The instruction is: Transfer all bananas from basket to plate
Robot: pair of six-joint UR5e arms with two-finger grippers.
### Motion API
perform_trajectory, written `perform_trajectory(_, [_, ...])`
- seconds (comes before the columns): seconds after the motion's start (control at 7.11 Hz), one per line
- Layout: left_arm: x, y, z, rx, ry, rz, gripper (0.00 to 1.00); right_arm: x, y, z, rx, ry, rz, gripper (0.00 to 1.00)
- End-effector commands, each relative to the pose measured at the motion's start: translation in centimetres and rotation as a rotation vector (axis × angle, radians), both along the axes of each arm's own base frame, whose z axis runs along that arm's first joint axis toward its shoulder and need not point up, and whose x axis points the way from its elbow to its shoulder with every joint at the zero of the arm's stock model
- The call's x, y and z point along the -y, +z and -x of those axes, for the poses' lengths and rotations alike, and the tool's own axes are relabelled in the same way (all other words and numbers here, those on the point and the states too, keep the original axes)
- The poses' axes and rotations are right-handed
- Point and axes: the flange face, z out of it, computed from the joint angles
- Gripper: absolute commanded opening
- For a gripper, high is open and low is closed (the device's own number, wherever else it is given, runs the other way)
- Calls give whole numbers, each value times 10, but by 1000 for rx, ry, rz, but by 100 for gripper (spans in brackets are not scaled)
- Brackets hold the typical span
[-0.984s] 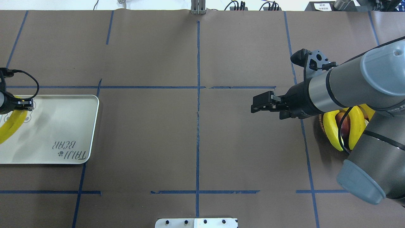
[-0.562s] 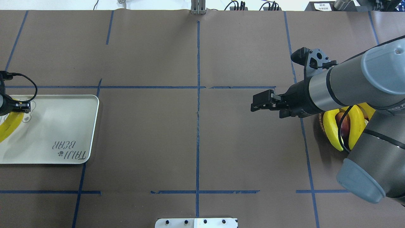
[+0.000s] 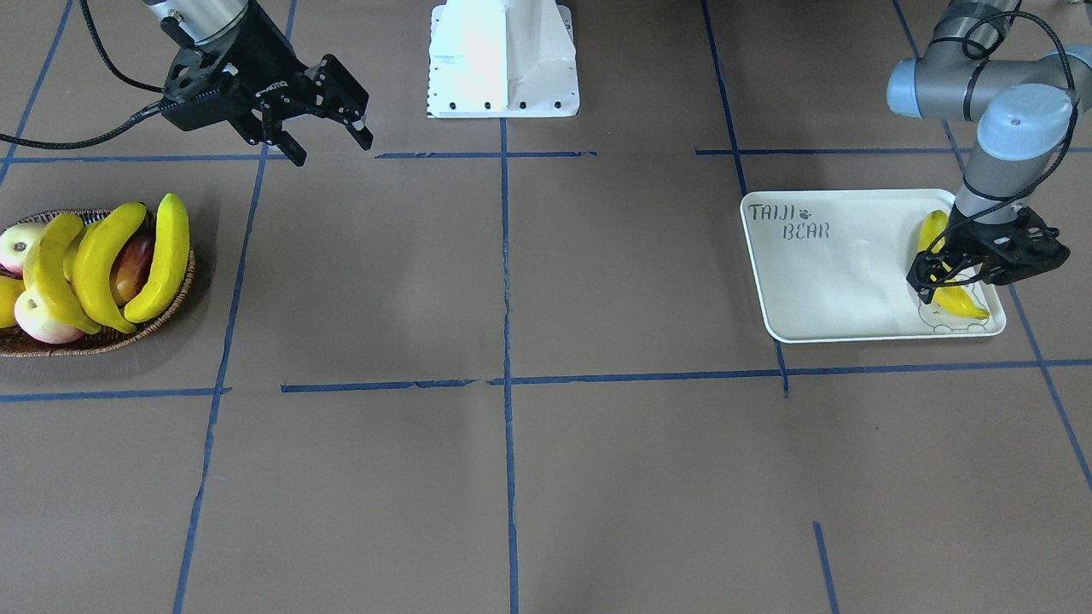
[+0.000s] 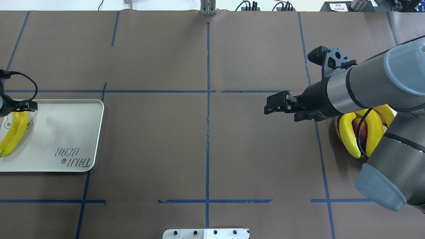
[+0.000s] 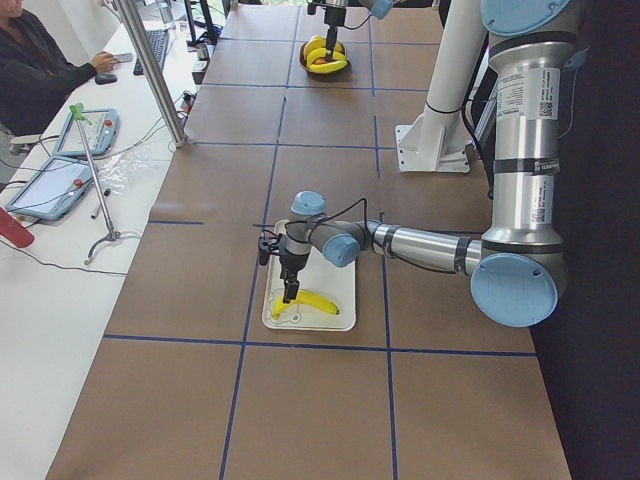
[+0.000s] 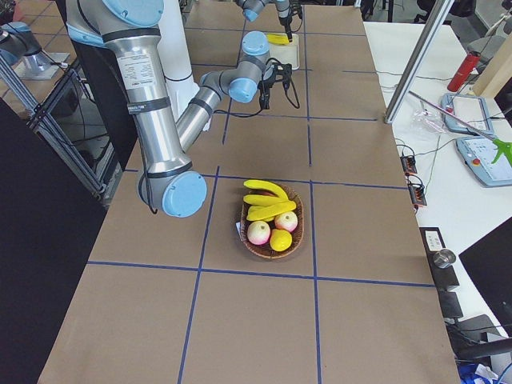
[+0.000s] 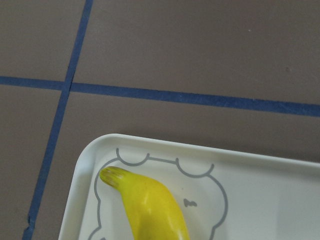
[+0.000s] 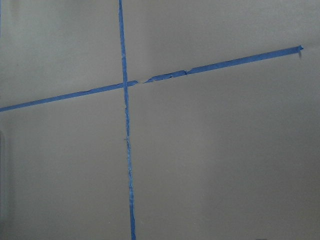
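Note:
One banana (image 3: 957, 300) lies on the cream plate (image 3: 832, 281) over the bear drawing; it also shows in the overhead view (image 4: 14, 134) and the left wrist view (image 7: 150, 205). My left gripper (image 3: 938, 277) hangs just above its far end, open, not gripping it. Three more bananas (image 3: 102, 260) lie in the wicker basket (image 3: 94, 343), partly hidden under my right arm in the overhead view (image 4: 350, 134). My right gripper (image 3: 328, 141) is open and empty, above bare table beside the basket toward the middle.
Pink-white apples (image 3: 38, 328) and a reddish apple (image 3: 135, 263) share the basket. The white robot base (image 3: 503, 60) stands at the table's edge on the robot's side. Blue tape lines cross the brown table. An operator sits at a side desk (image 5: 40, 70).
The banana that hung from my left gripper over the plate now lies flat on it, released. My right gripper has barely moved.

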Motion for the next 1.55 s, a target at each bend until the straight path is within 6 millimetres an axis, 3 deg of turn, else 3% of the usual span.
perform_trajectory(0.0, [8, -12, -4, -13, -13, -16, 100, 5, 1, -6, -1, 13, 3, 100])
perform_trajectory(0.14, [15, -17, 12, 3, 9, -42, 100, 8, 1, -9, -1, 20, 2, 100])
perform_trajectory(0.28, [30, -17, 56, 16, 136, -57, 100, 9, 2, -10, -5, 24, 2, 100])
perform_trajectory(0.42, [58, -33, 101, 19, 225, -63, 100, 12, 7, -15, -16, 21, -12, 100])
perform_trajectory(0.56, [69, -37, 119, 56, 304, -61, 100, 25, 18, -33, -72, 5, -20, 100])
perform_trajectory(0.84, [81, -53, 108, 17, 342, -45, 100, 54, 45, -76, -219, -68, -80, 100])
perform_trajectory(0.98, [79, -63, 107, -12, 347, -55, 100, 64, 69, -97, -307, -110, -98, 100])
perform_trajectory(1.12, [78, -66, 102, -40, 359, -49, 100, 77, 105, -125, -377, -149, -132, 100])
perform_trajectory(1.41, [78, -81, 91, -132, 382, -36, 100, 95, 171, -161, -450, -214, -148, 100])
